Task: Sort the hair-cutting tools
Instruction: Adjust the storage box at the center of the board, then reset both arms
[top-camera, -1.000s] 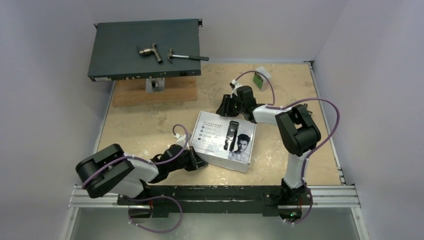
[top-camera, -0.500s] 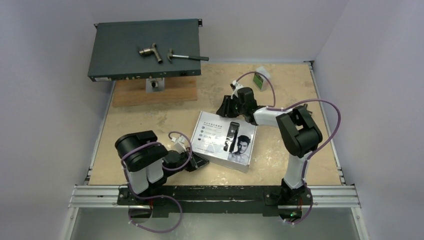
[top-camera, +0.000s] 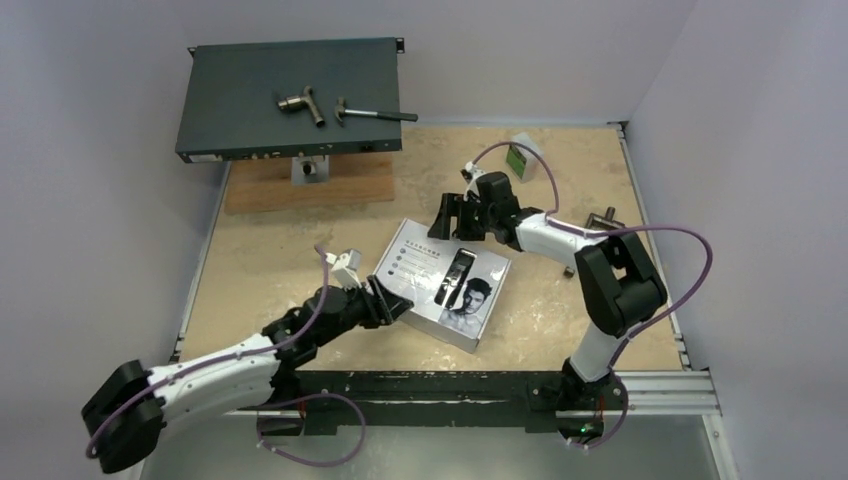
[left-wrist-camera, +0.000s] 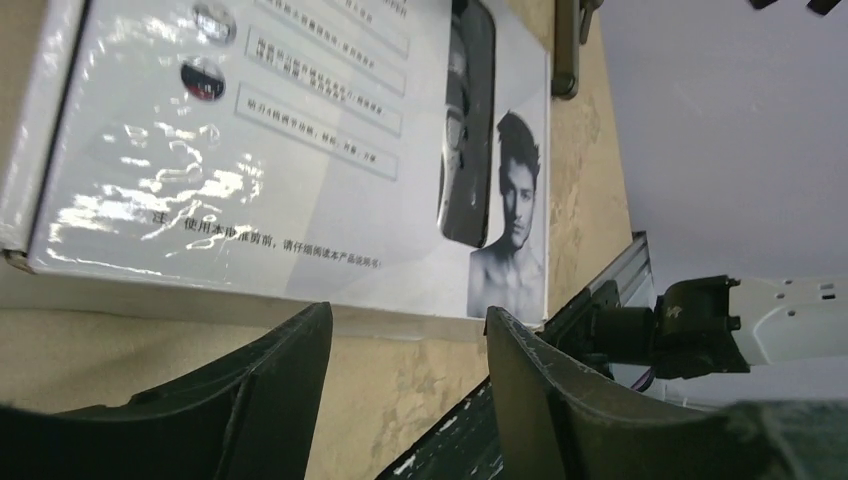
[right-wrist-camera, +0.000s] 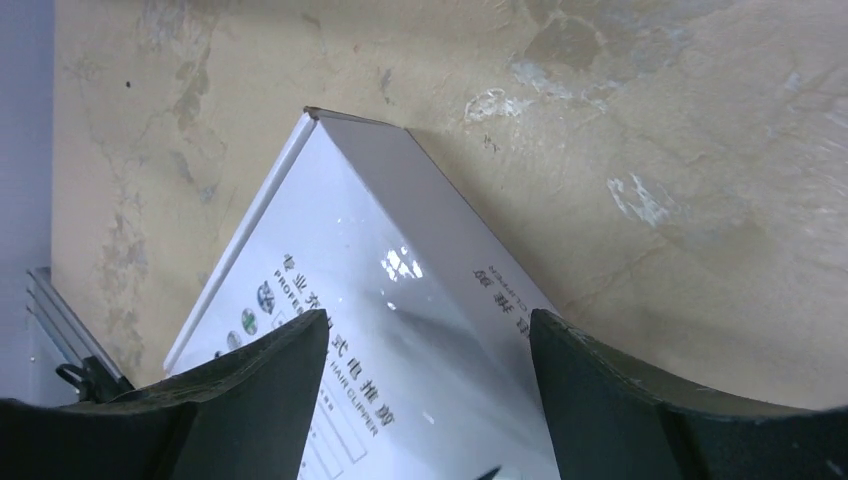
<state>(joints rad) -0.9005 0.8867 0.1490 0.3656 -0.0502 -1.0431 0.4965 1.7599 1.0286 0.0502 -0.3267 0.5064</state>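
White glossy cardboard clipper box (top-camera: 415, 262) lies at frame centre, long axis upper-left to lower-right. left gripper (top-camera: 392, 308) spread wide just beside its lower-left edge. right gripper (top-camera: 447, 220) spread wide over its upper corner.

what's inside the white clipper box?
Cannot tell: the clipper box is closed, flat on the table. Only its lid shows, printed with a clipper photo, a man's portrait and text. Contents are covered.

Clipper box (right-wrist-camera: 400, 300) runs off the right-wrist frame.
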